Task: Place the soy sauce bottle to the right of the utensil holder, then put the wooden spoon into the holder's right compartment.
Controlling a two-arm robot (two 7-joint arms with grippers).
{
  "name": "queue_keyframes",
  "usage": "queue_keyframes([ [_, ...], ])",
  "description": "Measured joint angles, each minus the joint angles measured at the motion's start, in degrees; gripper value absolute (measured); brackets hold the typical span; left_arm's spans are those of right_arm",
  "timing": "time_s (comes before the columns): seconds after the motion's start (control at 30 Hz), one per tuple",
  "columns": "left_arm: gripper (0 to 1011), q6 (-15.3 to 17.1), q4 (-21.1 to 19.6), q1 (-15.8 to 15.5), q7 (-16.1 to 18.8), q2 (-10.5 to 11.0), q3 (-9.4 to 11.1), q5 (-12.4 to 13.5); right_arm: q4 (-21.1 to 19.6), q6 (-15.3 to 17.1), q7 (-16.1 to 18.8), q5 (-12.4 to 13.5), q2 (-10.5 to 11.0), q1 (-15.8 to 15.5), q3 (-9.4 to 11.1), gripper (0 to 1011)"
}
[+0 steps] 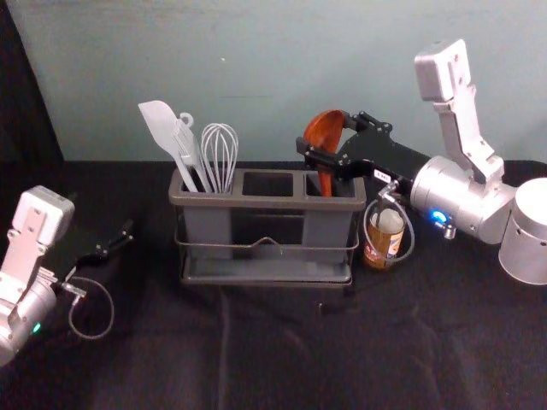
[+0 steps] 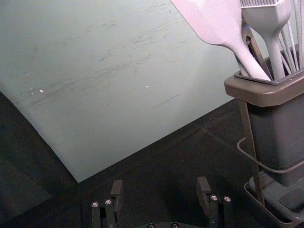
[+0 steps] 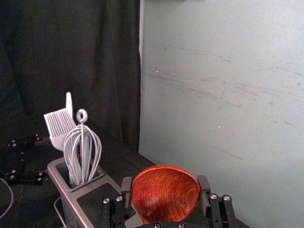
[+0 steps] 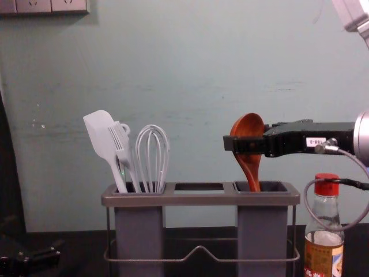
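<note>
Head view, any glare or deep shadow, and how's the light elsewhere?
Head view: bright highlights on the right arm; the left gripper, off at the left, half sinks into the black cloth. Chest view: the right gripper, holding the wooden spoon over the utensil holder, stands dark against the lit wall. Right wrist view: curtain nearly black.

The chest view's bottom edge crops the soy sauce bottle (image 4: 323, 257); the utensil holder (image 4: 199, 199) hides the handle end of the wooden spoon (image 4: 249, 165).
</note>
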Motion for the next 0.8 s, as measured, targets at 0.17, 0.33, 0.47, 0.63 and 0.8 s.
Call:
queue_keyframes([
  [0.17, 1012, 0.0, 0.0, 0.0, 0.0, 0.0, 0.0, 0.0, 0.28, -0.13, 0.1, -0.11, -0.1, -0.24, -0.09, 840],
  [0.33, 1011, 0.0, 0.0, 0.0, 0.0, 0.0, 0.0, 0.0, 0.27, -0.16, 0.15, -0.19, -0.12, -0.52, -0.12, 840],
  [0.47, 1011, 0.0, 0.0, 0.0, 0.0, 0.0, 0.0, -0.01, 0.15, -0.15, 0.23, -0.29, -0.03, -0.81, -0.13, 839],
  [0.63, 1011, 0.0, 0.0, 0.0, 0.0, 0.0, 0.0, 0.0, 0.19, -0.16, 0.25, -0.49, -0.01, -0.97, -0.2, 840],
  [0.8, 1011, 0.0, 0.0, 0.0, 0.0, 0.0, 0.0, 0.0, 0.36, -0.23, 0.57, -0.5, 0.01, -0.96, -0.23, 840],
])
